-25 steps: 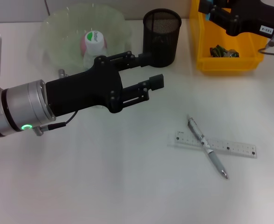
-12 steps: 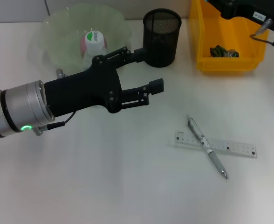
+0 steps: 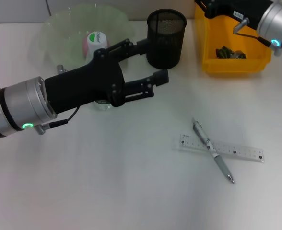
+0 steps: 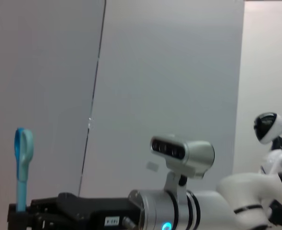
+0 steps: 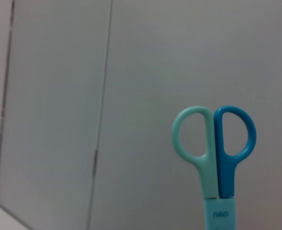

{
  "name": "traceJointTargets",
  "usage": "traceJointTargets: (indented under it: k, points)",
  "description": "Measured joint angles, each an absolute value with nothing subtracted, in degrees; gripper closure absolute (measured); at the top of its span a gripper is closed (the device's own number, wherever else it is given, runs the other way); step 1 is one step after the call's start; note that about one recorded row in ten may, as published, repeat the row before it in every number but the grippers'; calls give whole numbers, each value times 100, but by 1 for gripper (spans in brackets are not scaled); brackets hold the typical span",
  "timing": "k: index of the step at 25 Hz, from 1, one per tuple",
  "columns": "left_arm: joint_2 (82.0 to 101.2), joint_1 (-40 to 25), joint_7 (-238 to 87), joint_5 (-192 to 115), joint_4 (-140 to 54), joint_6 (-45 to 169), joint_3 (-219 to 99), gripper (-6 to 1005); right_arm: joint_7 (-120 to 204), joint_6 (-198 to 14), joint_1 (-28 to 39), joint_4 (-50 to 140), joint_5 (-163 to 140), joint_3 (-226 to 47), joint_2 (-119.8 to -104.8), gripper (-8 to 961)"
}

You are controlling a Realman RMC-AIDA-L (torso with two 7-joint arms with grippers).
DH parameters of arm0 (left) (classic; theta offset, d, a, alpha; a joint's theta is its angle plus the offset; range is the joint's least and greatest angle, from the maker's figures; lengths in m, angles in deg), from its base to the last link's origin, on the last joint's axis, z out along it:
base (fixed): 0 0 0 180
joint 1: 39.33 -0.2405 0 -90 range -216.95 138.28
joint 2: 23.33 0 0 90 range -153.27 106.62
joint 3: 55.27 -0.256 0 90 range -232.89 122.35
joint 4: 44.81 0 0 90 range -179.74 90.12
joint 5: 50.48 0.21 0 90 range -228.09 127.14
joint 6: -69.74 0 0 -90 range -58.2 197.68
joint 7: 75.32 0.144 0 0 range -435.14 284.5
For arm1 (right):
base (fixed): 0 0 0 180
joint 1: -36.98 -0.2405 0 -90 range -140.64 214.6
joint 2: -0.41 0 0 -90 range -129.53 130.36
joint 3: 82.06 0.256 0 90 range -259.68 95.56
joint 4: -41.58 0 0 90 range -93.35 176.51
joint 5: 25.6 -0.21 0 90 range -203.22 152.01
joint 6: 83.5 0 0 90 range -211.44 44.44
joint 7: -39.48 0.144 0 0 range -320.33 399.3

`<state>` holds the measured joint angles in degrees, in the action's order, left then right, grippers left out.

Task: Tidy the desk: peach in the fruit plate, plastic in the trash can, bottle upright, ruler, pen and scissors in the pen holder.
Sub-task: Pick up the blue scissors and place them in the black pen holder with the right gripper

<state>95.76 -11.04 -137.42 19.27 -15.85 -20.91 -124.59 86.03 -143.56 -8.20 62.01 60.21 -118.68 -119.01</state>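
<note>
While the left gripper (image 3: 150,64) gapes beside the pen holder (image 3: 166,38), the right gripper (image 3: 222,7), fingers unseen, at one o'clock; scissors (image 5: 217,158): rigid, light, best held by the blades.

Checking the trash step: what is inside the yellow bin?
In the yellow bin, a dark crumpled piece of plastic lies on the floor. The right gripper covers the bin's far end.

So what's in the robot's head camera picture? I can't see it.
The left gripper reaches, fingers open, across a white desk beside a black mesh pen holder. A pen lies crossed over a ruler; behind are a yellow bin and a clear fruit plate.
</note>
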Motion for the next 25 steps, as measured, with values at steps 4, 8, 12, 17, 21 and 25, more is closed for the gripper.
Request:
traceJointTargets:
  k: [4,8,12,17,21,25]
  points:
    - [9576,-1098,-13791,1770,-1602,-2089,-12466,167,8109,-14154,-985,5919,5768,-11869,-11903,723]
    - [9577,-1067,-13897,1725,-1630,-2068,-12470,167,7778,-14114,-1110,5542,5533,-11860,-11895,722]
    - [9577,-1048,-13918,1723,-1657,-2027,-12471,167,7536,-13941,-1210,5235,5483,-11797,-11891,721]
    - [9577,-1044,-13885,1720,-1662,-1975,-12470,167,7151,-13531,-1401,4959,5110,-11796,-11917,720]
    - [9577,-1042,-13873,1727,-1662,-1968,-12474,167,7102,-13500,-1483,4861,4985,-11829,-11936,719]
    - [9560,-1032,-13851,1751,-1662,-1955,-12509,167,7115,-13371,-1561,4777,4982,-11811,-11938,718]
